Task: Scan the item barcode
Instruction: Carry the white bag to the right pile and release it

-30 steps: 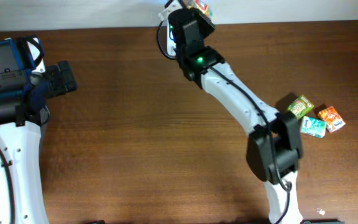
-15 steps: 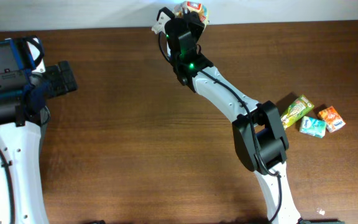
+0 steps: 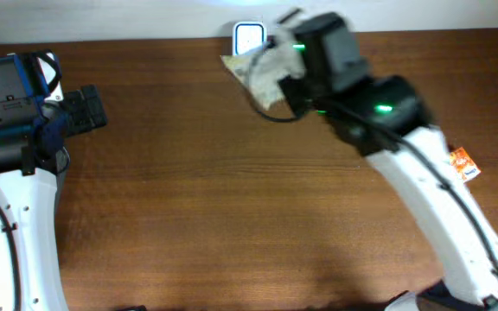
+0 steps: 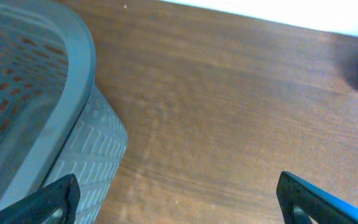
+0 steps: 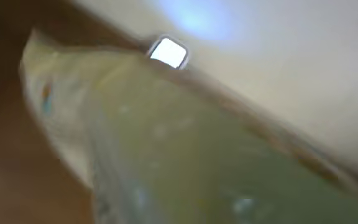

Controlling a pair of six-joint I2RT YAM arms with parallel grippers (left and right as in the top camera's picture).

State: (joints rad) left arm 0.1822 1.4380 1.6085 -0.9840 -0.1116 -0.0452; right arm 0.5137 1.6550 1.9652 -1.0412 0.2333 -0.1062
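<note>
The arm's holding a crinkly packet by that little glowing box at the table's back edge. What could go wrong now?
The packet looks blurred in both views, so the lit scanner might miss its barcode. It is soft and sticks out from the right gripper, so it could slip, or brush the scanner at the table's far edge.

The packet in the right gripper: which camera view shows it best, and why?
Overhead. The pale packet appears whole, though blurred, just beside the lit scanner. The right wrist view shows it so close that it is a greenish blur filling about half the frame. The left wrist view misses it.
</note>
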